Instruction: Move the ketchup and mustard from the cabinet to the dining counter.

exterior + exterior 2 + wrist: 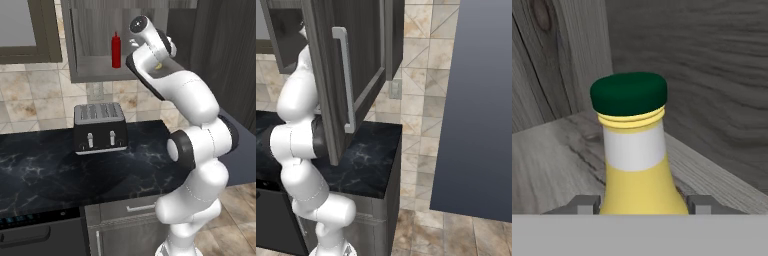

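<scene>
The mustard [636, 165], a yellow bottle with a dark green cap, stands upright on the cabinet shelf [547, 165] close to the back corner. My gripper [642, 202] is shut on the mustard, with a fingertip pressed against each side of its lower body. From the left base view a sliver of the mustard [159, 65] shows behind my wrist inside the open cabinet [90, 72]. The ketchup [116, 50], a slim red bottle, stands upright on the same shelf to the left of my hand. The dining counter is out of view.
The cabinet door [363, 50] with its silver bar handle [346, 75] hangs open right beside my arm. A toaster [100, 127] sits on the black worktop [45, 170] below the cabinet. A tall blue-grey panel [476, 100] stands to the right.
</scene>
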